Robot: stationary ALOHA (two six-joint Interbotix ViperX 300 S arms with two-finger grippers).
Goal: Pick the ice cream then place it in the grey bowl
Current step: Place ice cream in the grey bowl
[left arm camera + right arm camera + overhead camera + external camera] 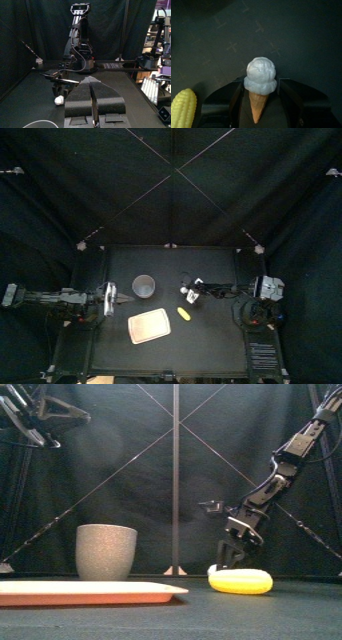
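- Right gripper (230, 560) was clamped on the ice cream (261, 75). In the right wrist view the jaws stood at both sides of the pale scoop's lower part, with its top sticking out past the tips.
- Likely reason for the grip: the scoop's lower part is wide and firm, and its top stays free to go into the cup first.
- In the front view the right arm came down from the upper right. Its tip sat low at right of centre, just behind the corn (241, 581).
- Whether the ice cream touched the table (201, 353) or was clear of it, I could not tell.
- Grey cup (106, 551) stood upright at left of centre in the front view, mouth open, well apart from the gripper. The pink tray (80, 593) lay flat in the lower left, nearer the camera.
- Judgement: the pick was made or nearly so. Lift and carry across to the cup remained.
- Left gripper (92, 97) rested at the left of the top view, beside the cup. Its jaws were together and held nothing, so it kept out of the carry path.
- Hard to make out: in the front view the ice cream was mostly masked by the jaws and the corn. In the top view it was only a small white blob at the right gripper's tip.
- The cup's inside was not visible in the front view. The left wrist view showed only a pale curved sliver at the lower left edge, probably a cable.
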